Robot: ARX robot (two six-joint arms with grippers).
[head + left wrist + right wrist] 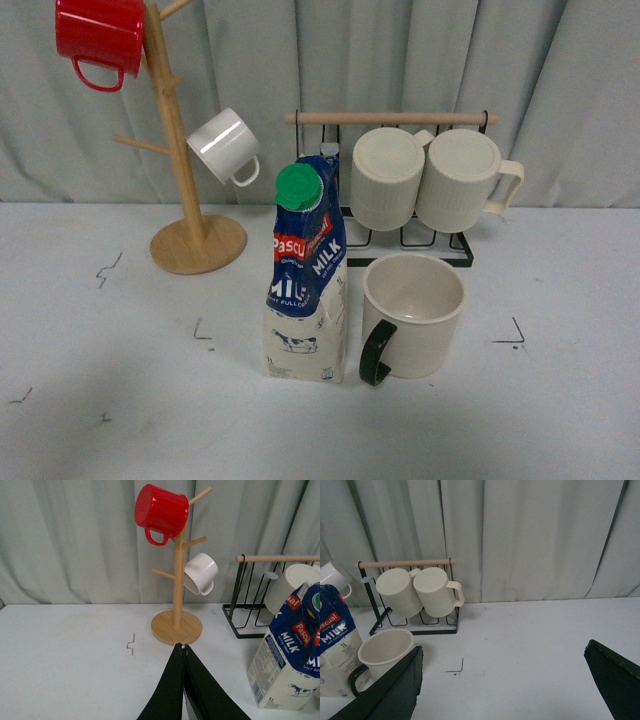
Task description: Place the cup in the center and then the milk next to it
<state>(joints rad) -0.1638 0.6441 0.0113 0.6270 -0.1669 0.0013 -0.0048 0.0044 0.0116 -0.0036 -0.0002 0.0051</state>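
Observation:
The cup (414, 314), a wide cream mug with a black handle, stands upright in the middle of the table in the front view. The milk (308, 275), a blue and white carton with a green cap, stands right beside it on its left, nearly touching. Neither arm shows in the front view. My left gripper (184, 646) is shut and empty, its tips before the wooden stand's base, with the milk (292, 656) off to one side. My right gripper (503, 661) is wide open over bare table, with the cup (385, 653) and milk (336, 640) beside one finger.
A wooden mug tree (185, 165) stands at the back left with a red mug (100, 38) and a small white mug (225, 145). A black wire rack (405, 185) behind the cup holds two ribbed cream mugs (430, 178). Grey curtains close the back.

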